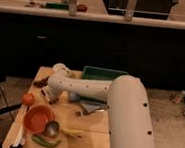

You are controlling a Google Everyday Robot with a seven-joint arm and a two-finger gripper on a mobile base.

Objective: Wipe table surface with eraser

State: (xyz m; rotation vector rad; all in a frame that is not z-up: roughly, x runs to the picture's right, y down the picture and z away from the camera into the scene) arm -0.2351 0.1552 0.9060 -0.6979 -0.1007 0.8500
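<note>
The light tan wooden table surface point(91, 134) fills the lower left of the camera view. My white arm reaches from the lower right across it to the left. The gripper point(48, 93) is low over the table's left part, just below the rounded wrist. A small dark block, apparently the eraser point(52, 100), shows partly under the gripper, against the tabletop. The wrist hides how they meet.
A green tray point(104, 74) stands at the table's back. A blue-grey folded cloth point(90, 106) lies under the arm. A dark reddish lumpy item point(41, 81) lies back left. Front left are an orange ball point(28, 99), an orange bowl point(37, 118), a metal spoon point(52, 129), a banana point(72, 133) and a green pepper point(45, 142).
</note>
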